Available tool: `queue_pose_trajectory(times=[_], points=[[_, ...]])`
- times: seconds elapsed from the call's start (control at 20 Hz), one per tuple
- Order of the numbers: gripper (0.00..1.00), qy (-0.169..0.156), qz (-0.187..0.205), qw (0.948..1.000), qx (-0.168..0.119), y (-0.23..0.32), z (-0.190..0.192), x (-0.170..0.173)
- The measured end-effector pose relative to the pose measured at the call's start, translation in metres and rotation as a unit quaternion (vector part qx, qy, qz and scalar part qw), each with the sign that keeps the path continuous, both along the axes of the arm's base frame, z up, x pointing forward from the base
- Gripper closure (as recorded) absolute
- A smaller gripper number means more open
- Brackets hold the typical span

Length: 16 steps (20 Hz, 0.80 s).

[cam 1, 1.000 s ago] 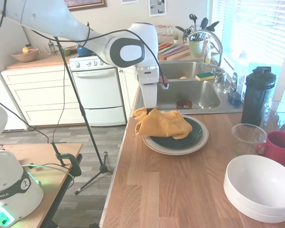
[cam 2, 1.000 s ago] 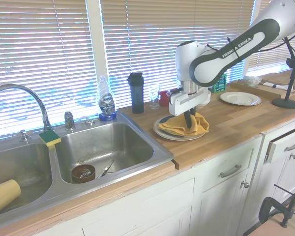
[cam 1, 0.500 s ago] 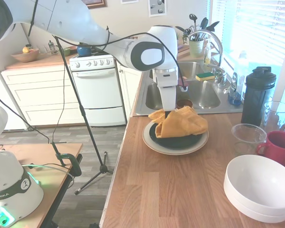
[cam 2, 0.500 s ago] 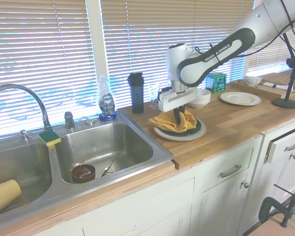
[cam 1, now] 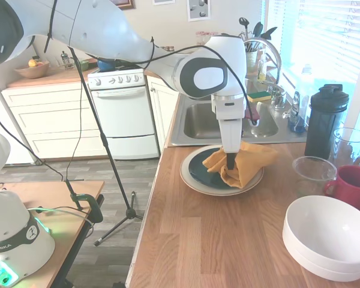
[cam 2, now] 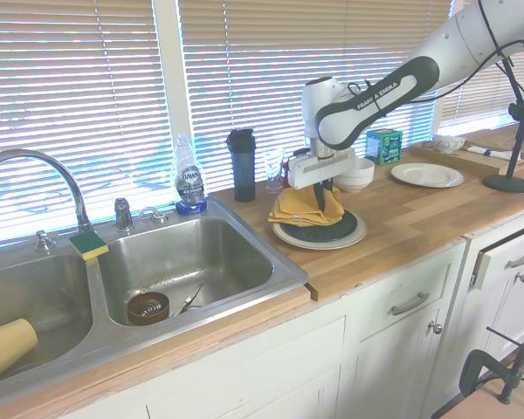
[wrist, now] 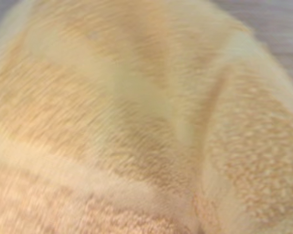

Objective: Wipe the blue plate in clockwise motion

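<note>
Wooden countertop [cam 1: 216,240], cream plate [cam 1: 195,182], white bowls [cam 1: 327,237], red mug [cam 1: 355,186], black shaker [cam 1: 324,120]

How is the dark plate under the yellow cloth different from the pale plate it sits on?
The blue plate is dark teal and glossy; the cream plate is pale. The blue plate is smaller and lies on top, with the cream plate's rim showing around it. The yellow cloth covers part of the blue plate. Both are round.

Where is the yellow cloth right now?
The yellow cloth lies bunched on the blue plate, under the gripper, on the wooden counter beside the sink. It fills the wrist view.
</note>
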State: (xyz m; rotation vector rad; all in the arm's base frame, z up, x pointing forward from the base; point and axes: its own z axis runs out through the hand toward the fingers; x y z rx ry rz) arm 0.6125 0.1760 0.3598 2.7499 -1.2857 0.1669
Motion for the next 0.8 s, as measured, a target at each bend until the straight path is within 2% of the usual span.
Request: queue_pose_trajectory(times=[0.25, 0.55, 0.8], points=[[1.0, 0.004, -0.005, 1.0, -0.003, -0.023, 0.002, -0.002], [1.0, 0.015, 0.001, 0.9999, -0.008, -0.031, 0.012, -0.046], [1.0, 0.025, 0.021, 0.9994, -0.006, -0.015, 0.012, -0.082]])
